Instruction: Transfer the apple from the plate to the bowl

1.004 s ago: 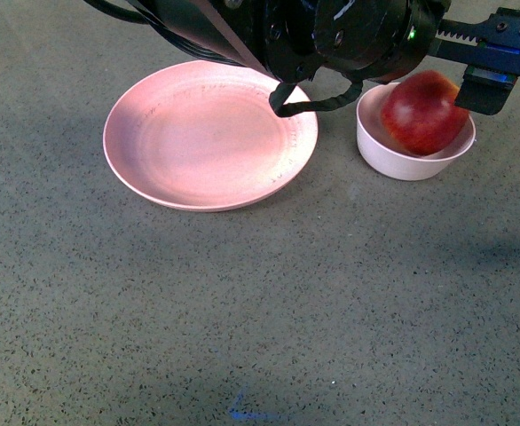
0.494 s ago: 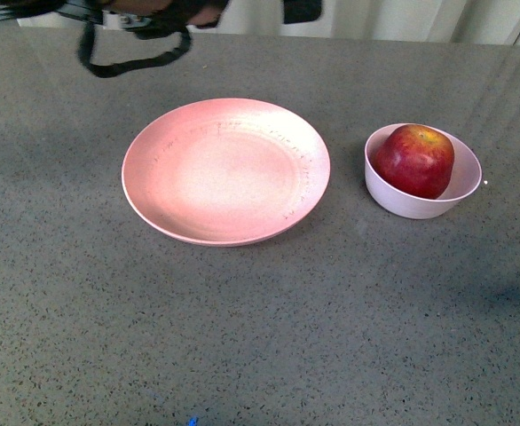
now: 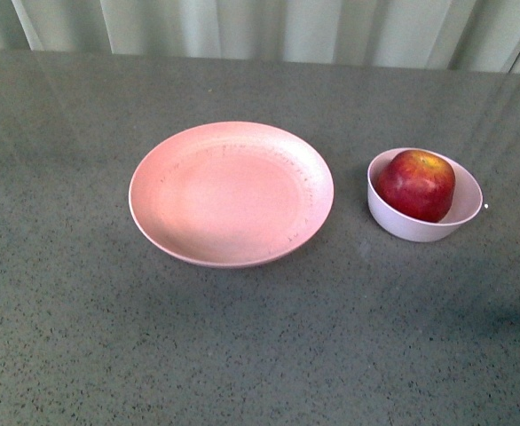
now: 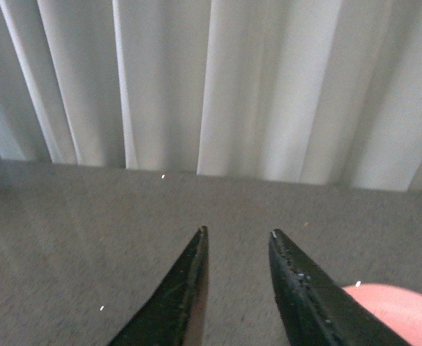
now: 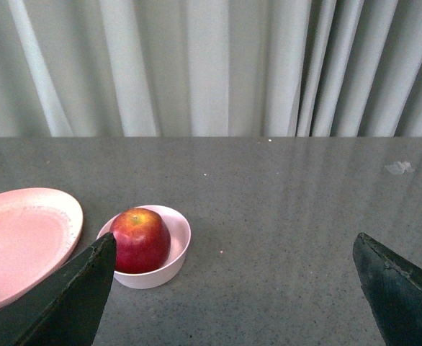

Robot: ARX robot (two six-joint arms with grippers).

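The left arm has gone out of the front view since half a second ago, when a dark arm and its cable loop showed at the top left; one second ago a gripper was at the apple over the bowl. Now the apple (image 3: 417,184) sits inside the bowl (image 3: 411,226), with its yellowish patch turned up. The plate (image 3: 232,193) lies bare just beside the bowl, on its left side, not touching it. Both stand on the grey table (image 3: 260,355), before a pale curtain (image 3: 269,27).

From the wrist views, the left gripper (image 4: 238,234) hangs released, its jaws a little apart, with nothing between them. The right gripper (image 5: 236,249) is spread wide and holds nothing, well apart from the bowl.
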